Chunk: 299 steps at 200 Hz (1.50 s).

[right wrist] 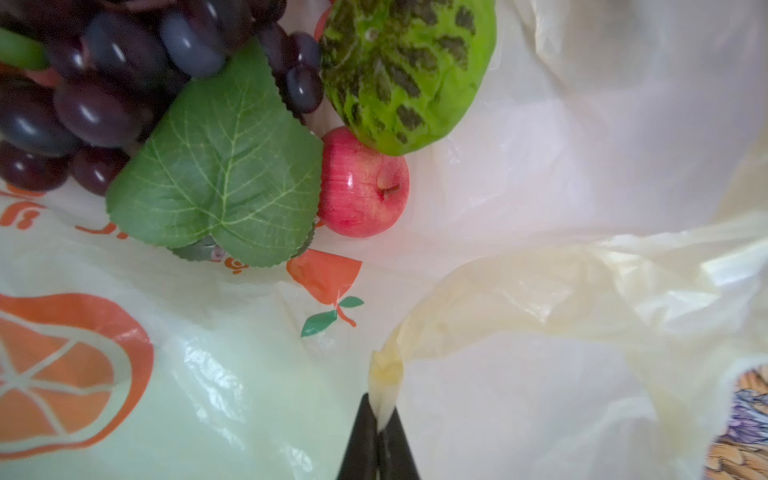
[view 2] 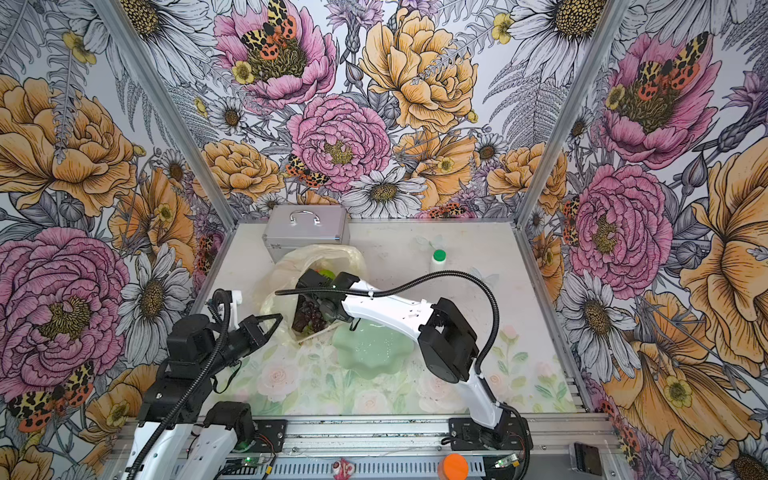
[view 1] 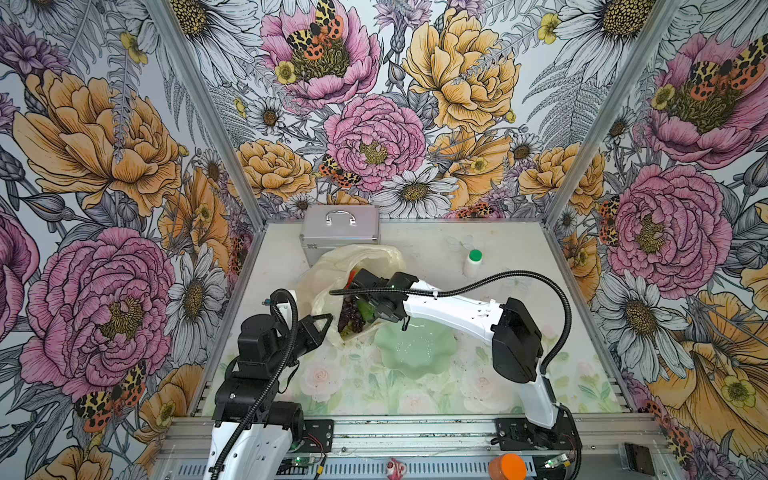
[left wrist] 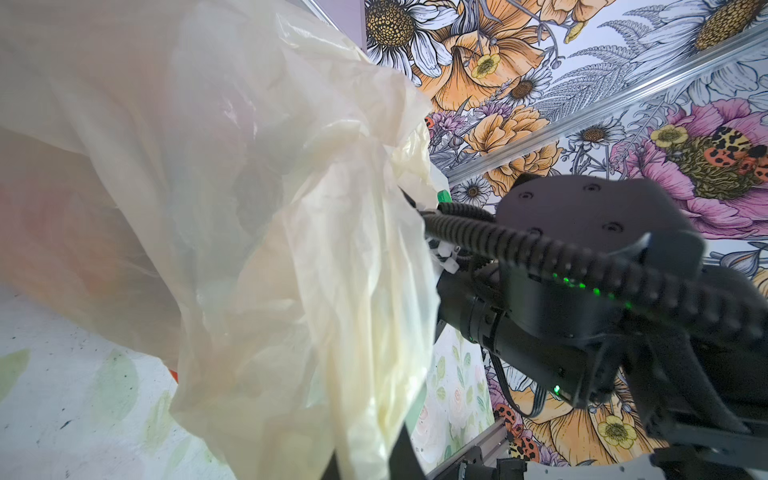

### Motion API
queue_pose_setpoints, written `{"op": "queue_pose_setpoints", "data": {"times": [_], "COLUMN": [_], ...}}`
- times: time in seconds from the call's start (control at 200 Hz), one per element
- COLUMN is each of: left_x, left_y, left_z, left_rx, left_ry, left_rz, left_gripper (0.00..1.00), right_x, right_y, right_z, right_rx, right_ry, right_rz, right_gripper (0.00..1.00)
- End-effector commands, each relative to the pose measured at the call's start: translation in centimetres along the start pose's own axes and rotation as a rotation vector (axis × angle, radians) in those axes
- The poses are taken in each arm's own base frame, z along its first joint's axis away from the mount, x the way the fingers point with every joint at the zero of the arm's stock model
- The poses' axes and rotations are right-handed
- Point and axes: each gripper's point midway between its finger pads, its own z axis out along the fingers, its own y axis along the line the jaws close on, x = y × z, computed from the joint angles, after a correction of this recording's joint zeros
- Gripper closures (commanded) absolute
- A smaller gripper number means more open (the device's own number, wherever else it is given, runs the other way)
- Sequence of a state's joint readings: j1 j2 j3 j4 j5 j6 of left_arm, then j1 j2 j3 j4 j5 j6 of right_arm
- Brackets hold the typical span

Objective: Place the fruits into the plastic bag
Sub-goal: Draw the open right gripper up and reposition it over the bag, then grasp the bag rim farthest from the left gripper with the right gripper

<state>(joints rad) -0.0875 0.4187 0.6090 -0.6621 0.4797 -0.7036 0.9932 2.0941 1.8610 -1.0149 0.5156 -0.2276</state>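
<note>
The plastic bag (view 1: 361,257) (view 2: 328,255) lies left of centre with its mouth held apart. My left gripper (view 1: 328,320) (view 2: 276,318) is shut on the bag's near left rim; in the left wrist view the bag's film (left wrist: 291,249) runs down between that gripper's (left wrist: 365,461) jaws. My right gripper (view 1: 365,280) (view 2: 309,277) reaches over the mouth. It (right wrist: 379,419) is shut on a bunched strip of the bag (right wrist: 540,166). Inside the bag lie the purple grape bunch (view 1: 348,316) (right wrist: 95,95) with a green leaf, the bumpy lime-green ball (right wrist: 407,70) and the red-pink apple (right wrist: 361,183).
A wavy-edged pale green dish (view 1: 440,361) (view 2: 386,361) sits just right of the bag, under the right forearm. A silver metal case (view 1: 340,230) stands behind the bag. A white bottle with a green cap (view 1: 473,264) stands at the back right. An orange cap (view 1: 507,467) rests on the front rail.
</note>
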Motion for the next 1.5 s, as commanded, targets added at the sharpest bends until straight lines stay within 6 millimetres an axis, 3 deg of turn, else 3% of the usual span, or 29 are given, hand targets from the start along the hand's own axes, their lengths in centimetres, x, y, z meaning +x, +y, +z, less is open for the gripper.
{"op": "queue_pose_setpoints", "data": {"times": [0.0, 0.185, 0.665, 0.701, 0.966, 1.116, 1.316, 1.491], "left_x": [-0.3, -0.3, -0.3, -0.3, -0.7, -2.2, -4.7, -7.5], "left_y": [0.3, 0.2, 0.2, 0.2, 0.4, -0.4, -3.1, -4.7], "left_z": [-0.1, -0.1, -0.3, -0.3, -0.4, -1.4, -2.4, -4.1], "left_rx": [-0.011, -0.010, -0.011, -0.012, -0.045, -0.093, -0.088, -0.186], "left_ry": [-0.020, -0.021, -0.029, -0.029, -0.024, -0.051, -0.085, -0.119], "left_rz": [0.007, 0.007, 0.010, 0.010, -0.005, 0.015, 0.037, 0.083], "left_gripper": [1.00, 1.00, 1.00, 1.00, 1.00, 1.00, 1.00, 1.00], "right_x": [-1.6, -3.1, -6.7, -6.4, -8.1, -8.6, -9.6, -10.7], "right_y": [-2.7, -4.0, -4.7, -6.1, -8.0, -10.5, -14.2, -16.9], "right_z": [-3.1, -5.9, -11.0, -10.6, -13.2, -15.1, -18.3, -21.6], "right_rx": [-0.071, -0.248, -0.681, -0.689, -0.844, -0.886, -0.877, -0.884], "right_ry": [-0.117, -0.236, -0.440, -0.452, -0.613, -0.749, -0.938, -1.051], "right_rz": [0.216, 0.395, 0.715, 0.764, 0.904, 1.001, 1.066, 1.085], "right_gripper": [1.00, 1.00, 1.00, 1.00, 1.00, 1.00, 1.00, 1.00]}}
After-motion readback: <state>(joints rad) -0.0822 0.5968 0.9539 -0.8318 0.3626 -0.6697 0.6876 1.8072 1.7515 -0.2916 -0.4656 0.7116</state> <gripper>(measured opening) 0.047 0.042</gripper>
